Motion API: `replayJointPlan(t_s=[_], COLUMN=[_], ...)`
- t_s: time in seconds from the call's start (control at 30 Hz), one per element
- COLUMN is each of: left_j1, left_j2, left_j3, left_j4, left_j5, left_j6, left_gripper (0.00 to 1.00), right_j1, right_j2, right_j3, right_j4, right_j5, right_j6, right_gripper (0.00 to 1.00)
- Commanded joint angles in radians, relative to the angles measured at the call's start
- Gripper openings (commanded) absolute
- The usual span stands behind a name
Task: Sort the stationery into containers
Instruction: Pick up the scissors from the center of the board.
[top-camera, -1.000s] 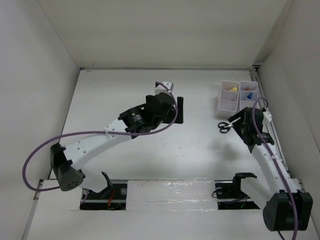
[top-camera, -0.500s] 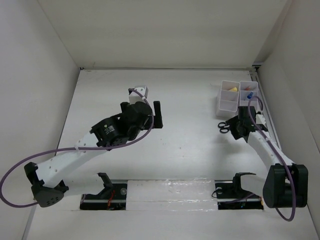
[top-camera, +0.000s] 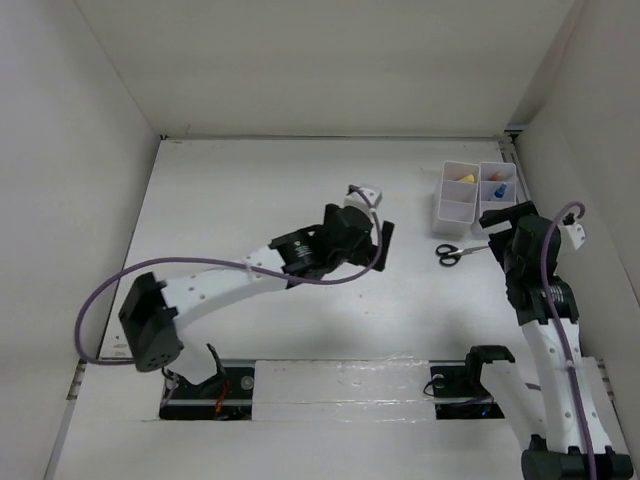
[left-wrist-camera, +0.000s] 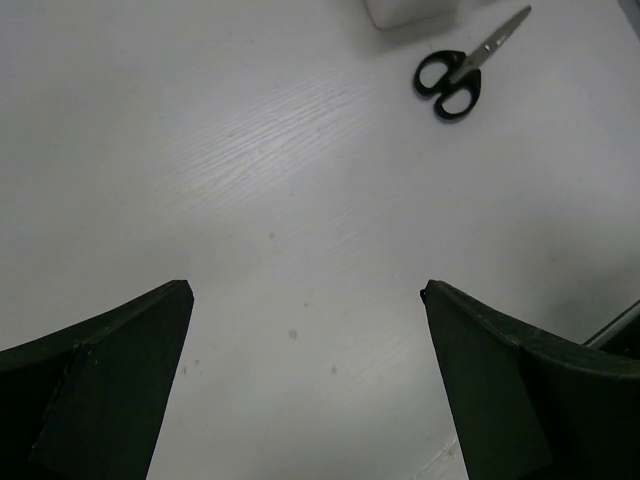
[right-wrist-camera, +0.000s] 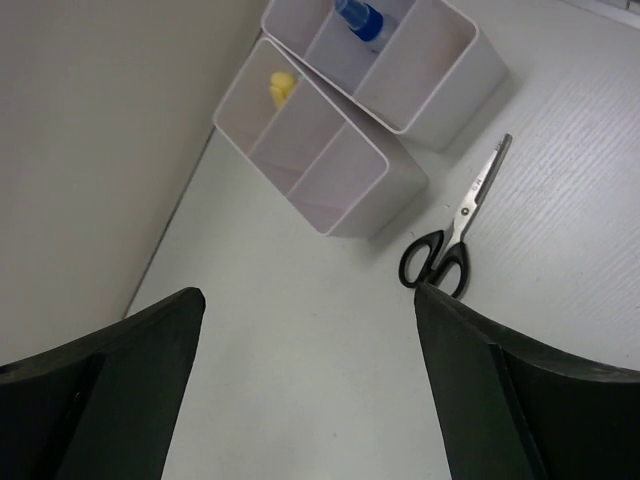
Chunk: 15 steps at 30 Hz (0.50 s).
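Observation:
The black-handled scissors (top-camera: 455, 252) lie flat on the table just in front of the two white bins (top-camera: 458, 208); they also show in the left wrist view (left-wrist-camera: 455, 75) and the right wrist view (right-wrist-camera: 448, 245). The left bin (right-wrist-camera: 345, 195) holds a yellow item (right-wrist-camera: 283, 88). The right bin (right-wrist-camera: 465, 70) holds the blue-capped bottle (right-wrist-camera: 360, 18). My right gripper (top-camera: 500, 222) hangs open and empty right of the scissors (right-wrist-camera: 308, 293). My left gripper (top-camera: 384, 243) is open and empty over bare table left of them (left-wrist-camera: 305, 288). A red-orange item also shows in the right bin.
White walls close in the table on the left, back and right. The bins stand at the back right near the right wall (top-camera: 570, 180). Two black mounts (top-camera: 485, 358) sit on the rail at the near edge.
My left arm has swung from the left toward the table's middle. My right gripper has moved off the scissors toward the right and higher. The scissors have stayed in place.

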Motion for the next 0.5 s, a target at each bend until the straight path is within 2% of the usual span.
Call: replayJointPlan(t_s=[0.0,0.03,0.17,0.27,0.3,0.47], left_j1=[-0.031,-0.031,-0.031,-0.031,-0.031,-0.031], left_j2=[0.098,0.124,0.279,0.447,0.531,0.719], left_j3=[0.044,0.055,0.137,0.304,0.408,0.623], left_j4=[0.285,0.327,0.424,0.406,0.371,0.321], left_j5=[0.129,0.162,0.262,0.230,0.204,0.213], left_j6=[0.199,0.280,0.399,0.399,0.358,0.280], left_gripper=[1.00,1.00,1.00,0.98,0.98,0.94], right_j1=[0.003,0.003,0.003,0.003,0.003,0.042], right_j2=[-0.031,-0.056,-0.140,-0.191,-0.203,-0.245], right_j3=[0.097,0.125,0.137,0.137,0.137,0.148], right_j4=[-0.108,-0.122,-0.122,-0.131,-0.145,-0.199], right_j5=[0.035,0.035,-0.050,-0.107,-0.129,-0.084], right_j6=[-0.046,-0.057,-0.082,-0.094,-0.106,-0.120], right_gripper=[0.92,0.94,0.94,0.94,0.94,0.95])
